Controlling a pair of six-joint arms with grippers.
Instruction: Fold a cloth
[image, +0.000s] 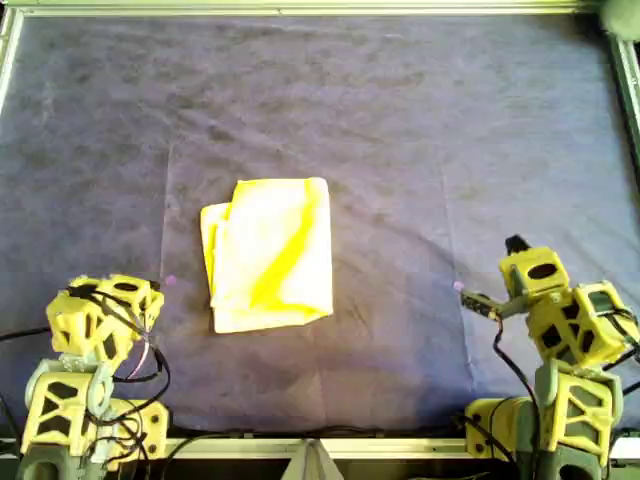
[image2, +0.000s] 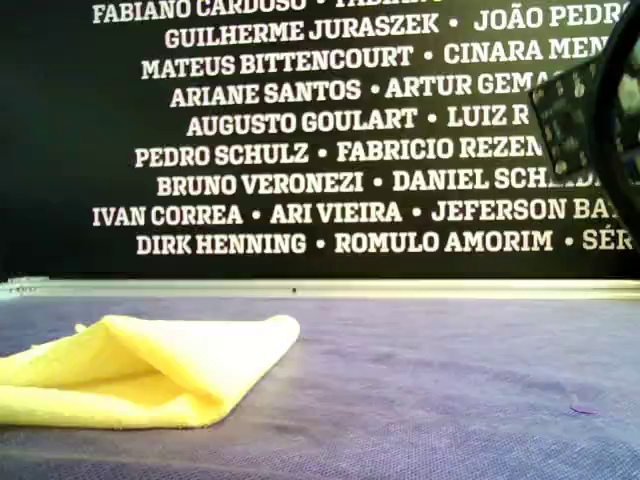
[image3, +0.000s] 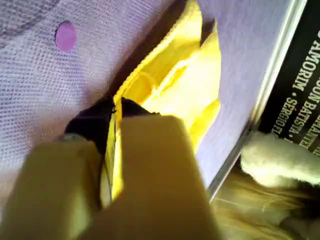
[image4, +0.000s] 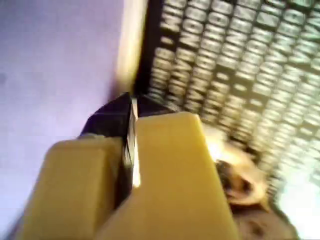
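The yellow cloth (image: 270, 255) lies folded into a rectangle in the middle of the dark purple covering, one layer edge offset on the overhead view's left. It shows low at the exterior view's left (image2: 150, 370). My first gripper (image3: 116, 107) is shut and empty, and the cloth (image3: 190, 75) lies beyond its tips, apart from it. It belongs to the arm at the overhead view's lower left (image: 150, 298). My second gripper (image4: 132, 102) is shut and empty over bare covering. It belongs to the arm at the overhead view's lower right (image: 515, 243), well clear of the cloth.
A metal rail (image: 300, 8) frames the covered table (image: 400, 120). A black banner with white names (image2: 320, 130) stands behind the far rail. Small purple dots (image: 168, 282) (image: 458, 287) mark the covering near each arm. A dark blurred object (image2: 600, 110) sits at the exterior view's upper right.
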